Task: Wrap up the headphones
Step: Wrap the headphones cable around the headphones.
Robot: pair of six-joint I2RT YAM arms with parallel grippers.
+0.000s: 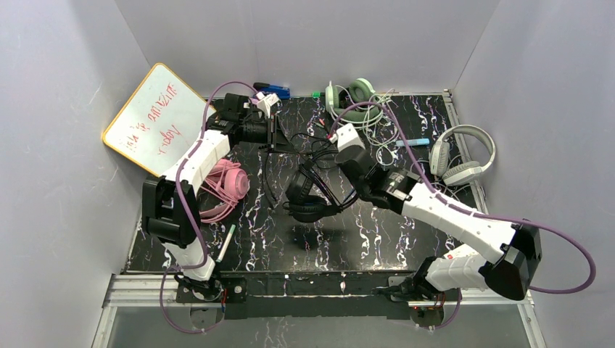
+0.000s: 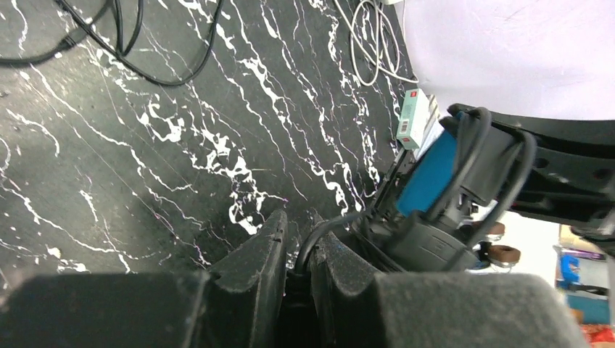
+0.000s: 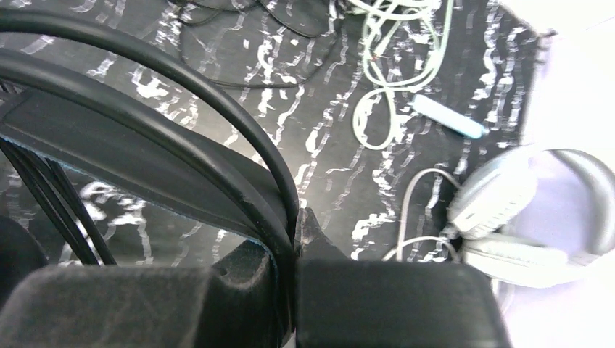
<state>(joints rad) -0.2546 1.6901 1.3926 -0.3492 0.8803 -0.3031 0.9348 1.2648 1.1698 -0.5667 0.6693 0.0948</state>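
Tightly — right end effector (image 3: 290, 243) clamps headphones (image 3: 130, 167), left end effector (image 2: 299, 243) cord (image 2: 324, 232).

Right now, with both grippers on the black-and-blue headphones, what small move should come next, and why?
Probably the left gripper should carry the cord it pinches one more turn around the headphones while the right gripper holds the headband steady. Some turns already cross the blue cup, but black slack lies looped on the table.

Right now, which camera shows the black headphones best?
The top view: it alone shows nearly the whole black headphones. The right wrist shows only the clamped headband; the left wrist, the gripped cord and a blue cup.
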